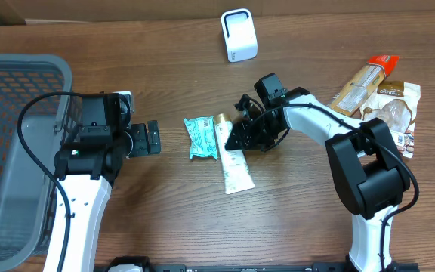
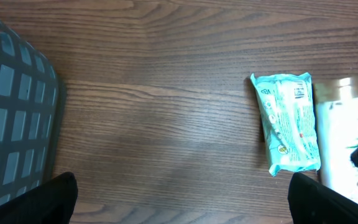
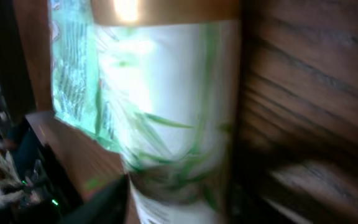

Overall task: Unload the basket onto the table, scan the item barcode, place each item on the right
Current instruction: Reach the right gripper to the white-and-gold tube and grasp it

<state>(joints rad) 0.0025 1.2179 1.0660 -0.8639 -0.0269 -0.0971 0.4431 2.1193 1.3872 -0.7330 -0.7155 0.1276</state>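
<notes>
A white tube (image 1: pixel 236 170) with green leaf print and a gold cap lies on the table's middle, beside a teal packet (image 1: pixel 201 137). My right gripper (image 1: pixel 242 140) is down over the tube's upper part. In the blurred right wrist view the tube (image 3: pixel 173 106) fills the gap of the right gripper (image 3: pixel 179 199), with a dark finger against each side. My left gripper (image 1: pixel 152 138) hovers to the left of the packet, wide open and holding nothing. Its wrist view shows the left gripper (image 2: pixel 182 199) over bare wood, with the packet (image 2: pixel 288 121) and tube (image 2: pixel 347 143) to the right. A white scanner (image 1: pixel 239 35) stands at the back.
A grey mesh basket (image 1: pixel 21 68) fills the far left and also shows as the basket (image 2: pixel 11 106) in the left wrist view. Several snack packs (image 1: pixel 376 91) lie at the right edge of the table.
</notes>
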